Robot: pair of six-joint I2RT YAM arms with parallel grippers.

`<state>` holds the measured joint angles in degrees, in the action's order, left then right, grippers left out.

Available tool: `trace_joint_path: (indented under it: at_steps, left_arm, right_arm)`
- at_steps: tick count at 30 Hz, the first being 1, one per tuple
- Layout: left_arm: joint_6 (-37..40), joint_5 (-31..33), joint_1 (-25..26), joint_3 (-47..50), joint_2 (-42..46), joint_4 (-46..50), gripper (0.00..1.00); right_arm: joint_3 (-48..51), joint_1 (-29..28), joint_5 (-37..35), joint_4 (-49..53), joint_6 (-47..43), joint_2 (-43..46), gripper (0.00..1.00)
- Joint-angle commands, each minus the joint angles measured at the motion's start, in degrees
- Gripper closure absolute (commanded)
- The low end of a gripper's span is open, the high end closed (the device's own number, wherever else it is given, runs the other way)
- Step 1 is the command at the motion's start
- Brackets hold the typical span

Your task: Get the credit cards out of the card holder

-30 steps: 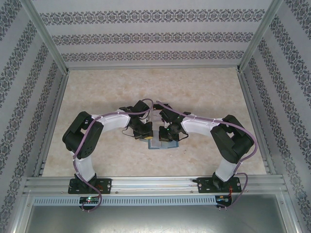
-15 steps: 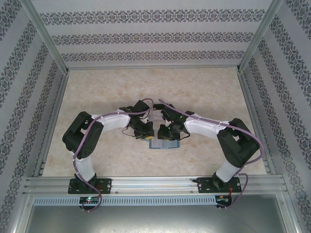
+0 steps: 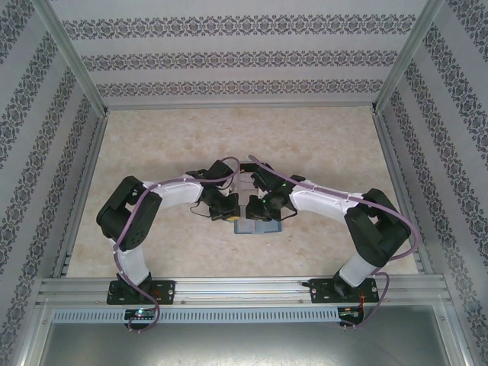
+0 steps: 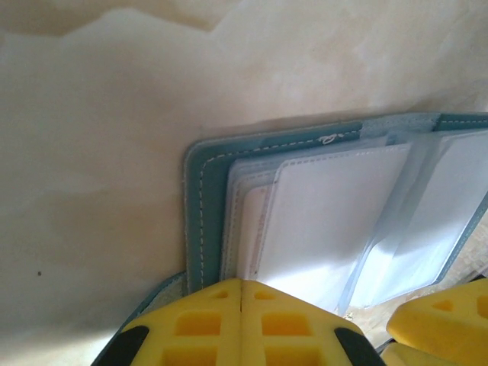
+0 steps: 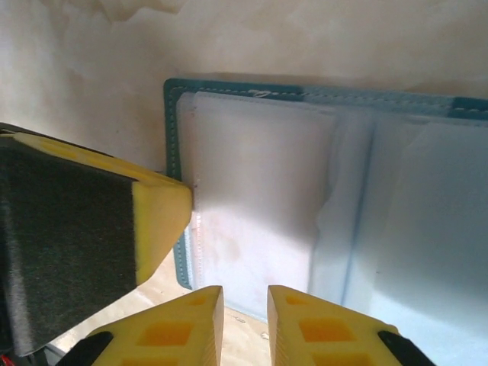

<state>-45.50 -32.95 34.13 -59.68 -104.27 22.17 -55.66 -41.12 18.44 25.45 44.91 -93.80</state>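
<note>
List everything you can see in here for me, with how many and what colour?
card holder: one, teal, lying open on the table beneath both grippers
cards: count unclear, pale whitish, in the holder's clear pockets
table: one, beige marbled
walls: three, grey pattern on white, around the table
rail: one, silver metal, at the near edge
left gripper: one, yellow fingers, shut, at the holder's edge
right gripper: one, yellow fingers, slightly open, over the holder

Card holder (image 4: 320,141): running off the right frame edge in the left wrist view, lower margin disappearing behind the left gripper (image 4: 242,320). In the top view, lying mostly hidden under the two arms at centre. Credit cards (image 4: 328,213): blurring into pale sleeves, count unreadable.
</note>
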Motion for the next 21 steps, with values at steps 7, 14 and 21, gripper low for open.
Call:
trace_joint_path:
  at_steps: [7, 14, 21]
  left_arm:
    - [-0.2, 0.6, -1.2, 3.7, 4.0, -1.8, 1.00]
    - [-0.3, -0.5, -1.9, 5.4, 3.0, -3.2, 1.00]
    - [0.4, -1.0, -2.2, 6.1, 2.4, -3.2, 1.00]
  right_arm:
    - [-3.5, -1.8, 2.5, -1.8, 2.5, -3.9, 0.80]
    - [-4.9, -2.3, 3.4, -3.3, 3.4, -7.4, 0.87]
    - [-5.8, -2.7, 3.8, -4.4, 4.0, -10.0, 0.90]
